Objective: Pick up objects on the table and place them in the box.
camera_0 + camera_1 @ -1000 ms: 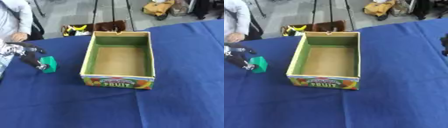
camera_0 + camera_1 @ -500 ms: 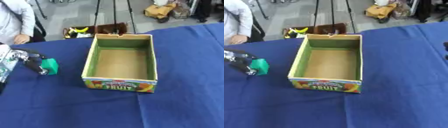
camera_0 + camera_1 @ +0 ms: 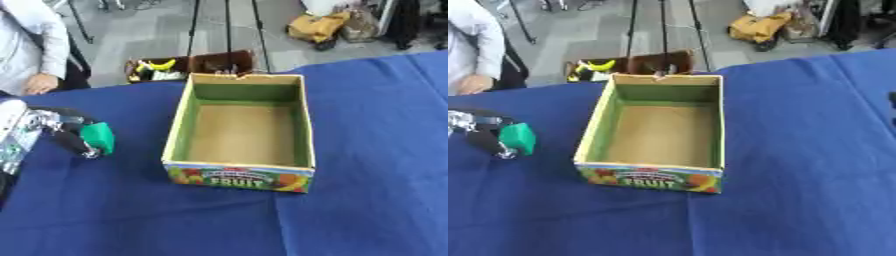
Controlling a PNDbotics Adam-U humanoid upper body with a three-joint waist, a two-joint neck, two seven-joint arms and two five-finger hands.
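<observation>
An open cardboard box (image 3: 177, 131) with a green inner rim and a "FRUIT" label on its front stands in the middle of the blue table; nothing shows inside it. Left of the box, my left hand (image 3: 58, 134) has its fingers curled round a small green block (image 3: 99, 137), just above the cloth. The block is apart from the box's left wall. Only a dark sliver of my right hand (image 3: 892, 104) shows, at the right edge of the right eye view.
The blue cloth (image 3: 367, 150) covers the whole table. Beyond the far edge, a dark crate (image 3: 188, 66) with a banana and other items sits on the floor. A person's sleeve and hand (image 3: 38, 82) show at the far left edge.
The whole picture has shifted, so the camera moved. My left hand keeps hold of the green block at about the same spot beside the box. My right hand has slipped nearly out of view.
</observation>
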